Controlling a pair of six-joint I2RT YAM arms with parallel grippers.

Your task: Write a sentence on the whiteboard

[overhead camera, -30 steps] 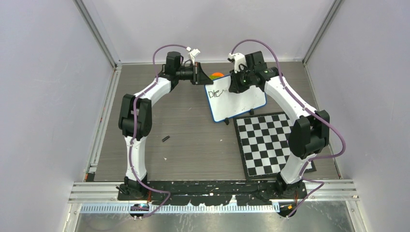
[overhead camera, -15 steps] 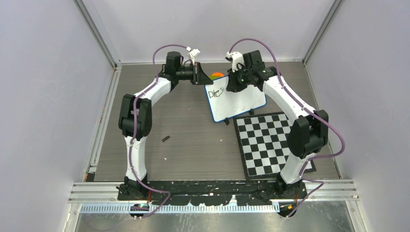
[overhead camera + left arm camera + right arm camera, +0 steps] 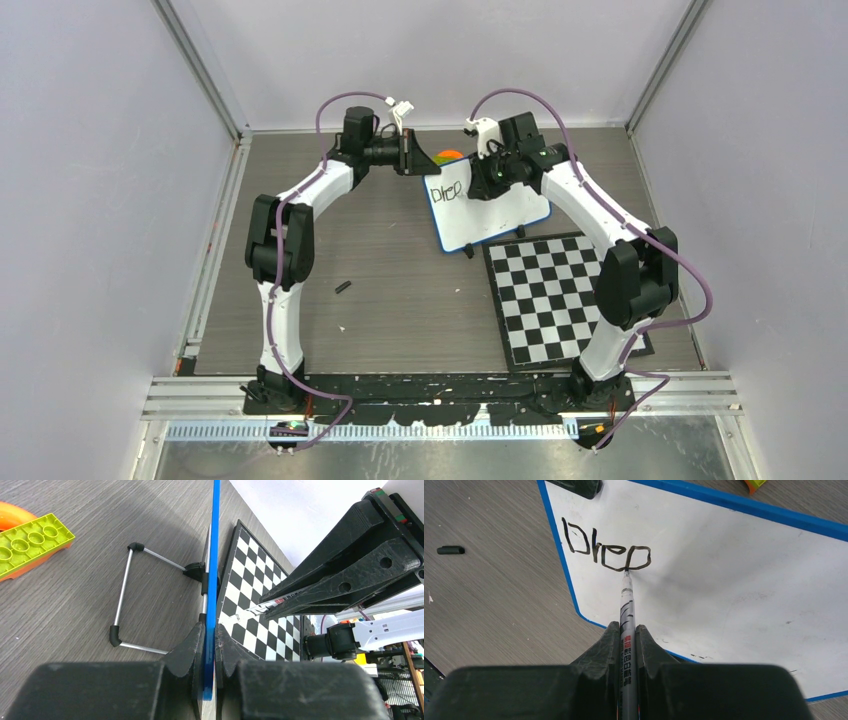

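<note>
- Grey wood-grain table (image 3: 400, 290) is seen from above, walled in by pale panels. The whiteboard (image 3: 500, 215) stands toward the far side, just beyond a black-and-white checkered board (image 3: 555, 300). Its long axis runs roughly left to right and its written face is turned up toward the arm bases.
- The left arm is bent high at the elbow, with its wrist turned sideways to the right. The left gripper (image 3: 412, 155) is set at the board's upper left corner.
- The right arm is arched over the checkered board, and the right gripper (image 3: 487, 180) is lowered onto the board's face beside the sentence (image 3: 447, 191).
- A small black piece (image 3: 343, 288) lies apart on the table, left of the boards.
- From the left wrist, the whiteboard (image 3: 215, 555) is seen edge-on as a blue line running straight away. The jaws of the left gripper (image 3: 210, 635) are clamped on that edge. A wire stand (image 3: 125, 600) props the back, and a green brick (image 3: 30, 542) lies behind it.
- From the right wrist, the jaws of the right gripper (image 3: 626, 632) are closed on a marker (image 3: 626, 610). The marker points away along the view, with its tip touching the whiteboard (image 3: 734, 580).
- The sentence (image 3: 604, 550) so far reads roughly "Drea", and the tip is placed at the foot of its last letter.
</note>
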